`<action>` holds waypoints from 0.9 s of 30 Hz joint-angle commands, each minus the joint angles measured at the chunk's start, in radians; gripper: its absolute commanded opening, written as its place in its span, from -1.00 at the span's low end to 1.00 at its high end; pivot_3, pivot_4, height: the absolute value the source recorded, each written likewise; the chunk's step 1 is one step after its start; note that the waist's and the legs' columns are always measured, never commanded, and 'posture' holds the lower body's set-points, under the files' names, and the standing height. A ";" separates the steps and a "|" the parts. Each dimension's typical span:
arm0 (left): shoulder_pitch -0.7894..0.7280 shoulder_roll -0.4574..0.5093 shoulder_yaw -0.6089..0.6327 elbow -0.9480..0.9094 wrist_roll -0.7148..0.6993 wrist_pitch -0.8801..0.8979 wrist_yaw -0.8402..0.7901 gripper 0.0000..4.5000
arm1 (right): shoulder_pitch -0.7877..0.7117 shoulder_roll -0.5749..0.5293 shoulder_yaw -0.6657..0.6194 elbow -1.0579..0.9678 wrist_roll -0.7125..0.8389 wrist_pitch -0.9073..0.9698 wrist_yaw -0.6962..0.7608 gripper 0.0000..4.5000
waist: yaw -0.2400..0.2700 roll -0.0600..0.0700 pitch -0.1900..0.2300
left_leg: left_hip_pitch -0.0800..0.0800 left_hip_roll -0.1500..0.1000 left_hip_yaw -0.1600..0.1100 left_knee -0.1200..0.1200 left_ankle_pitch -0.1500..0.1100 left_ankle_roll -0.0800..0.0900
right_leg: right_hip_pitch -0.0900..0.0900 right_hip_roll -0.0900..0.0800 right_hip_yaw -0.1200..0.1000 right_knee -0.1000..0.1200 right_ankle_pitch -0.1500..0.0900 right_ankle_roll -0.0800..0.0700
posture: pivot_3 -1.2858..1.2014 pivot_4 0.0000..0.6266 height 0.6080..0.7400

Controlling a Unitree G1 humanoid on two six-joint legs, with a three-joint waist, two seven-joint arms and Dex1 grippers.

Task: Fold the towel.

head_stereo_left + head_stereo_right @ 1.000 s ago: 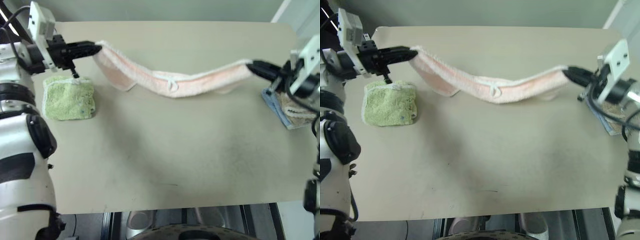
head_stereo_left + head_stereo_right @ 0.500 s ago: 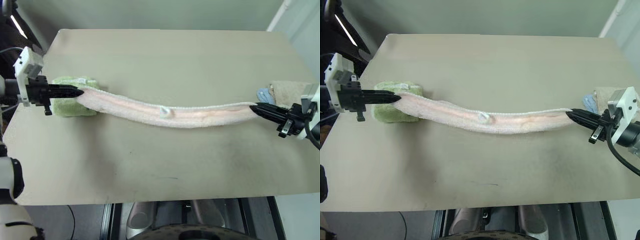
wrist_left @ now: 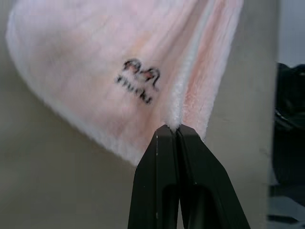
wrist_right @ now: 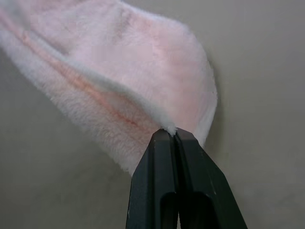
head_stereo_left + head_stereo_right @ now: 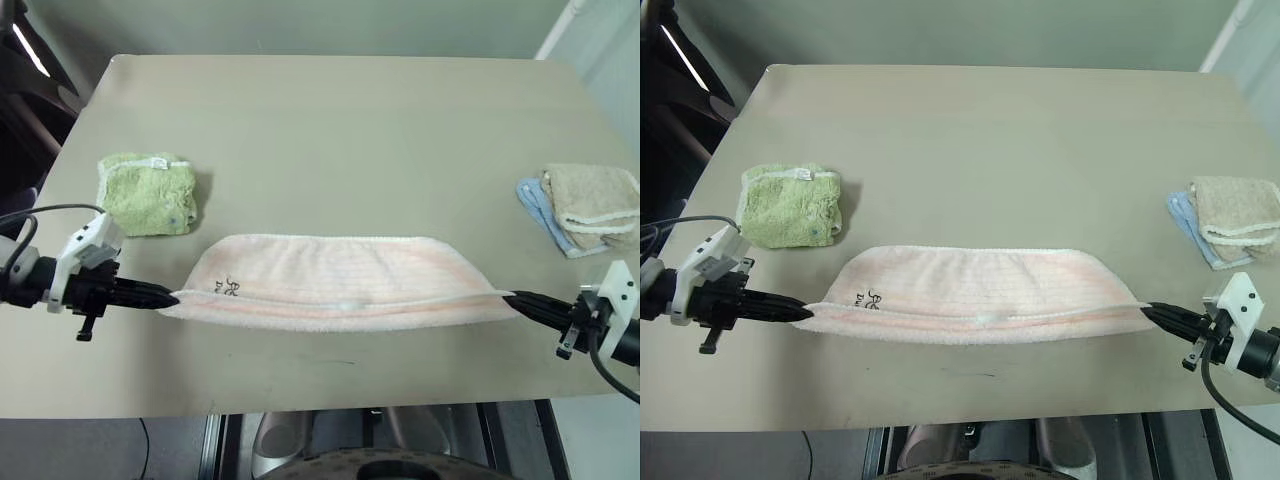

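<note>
Two grippers, both mine, both clamped tight on cloth. Item one: the towel, pale pink terry with a white trimmed edge, doubled lengthwise, lying across the near half of the table with its folded bulk curving away from me and its two near corners drawn out to either side. A small dark printed mark sits close to the left end, face up. Item two: left gripper, fingers pressed together with no gap, pinching the towel's left corner where the white edges meet; I see it low at the table's near left. Item three: right gripper, fingers likewise pressed together, pinching the right corner at the near right edge of the table. Item four: green terry towel, folded small, resting beyond the left gripper and well apart from the pink one. Item five: beige cloth stacked on a blue cloth at the table's right side, apart from the towel.
</note>
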 commanded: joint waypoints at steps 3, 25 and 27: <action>-0.035 -0.034 0.026 0.039 0.023 -0.002 -0.051 -1.00 | -0.011 -0.002 -0.011 -0.005 -0.019 -0.043 -0.015 -0.99 | 0.000 -0.001 -0.001 | 0.001 0.000 0.000 0.000 -0.005 -0.010 | -0.001 0.000 0.000 0.005 0.001 -0.002 | 0.03 -0.52 0.89; -0.277 -0.250 0.081 0.407 0.205 -0.049 -0.051 -1.00 | -0.331 -0.015 0.191 0.210 -0.108 -0.062 -0.053 -0.99 | -0.003 -0.001 -0.001 | 0.005 0.002 -0.001 -0.002 -0.003 -0.007 | -0.002 0.002 0.000 0.008 -0.005 -0.006 | 0.03 -0.52 0.89; -0.296 -0.288 0.103 0.429 0.230 -0.063 -0.051 -1.00 | -0.344 -0.016 0.201 0.236 -0.133 -0.073 -0.066 -0.99 | -0.001 -0.001 -0.001 | 0.005 0.002 -0.001 -0.001 -0.003 -0.006 | -0.002 0.002 0.000 0.008 -0.004 -0.005 | 0.03 -0.52 0.89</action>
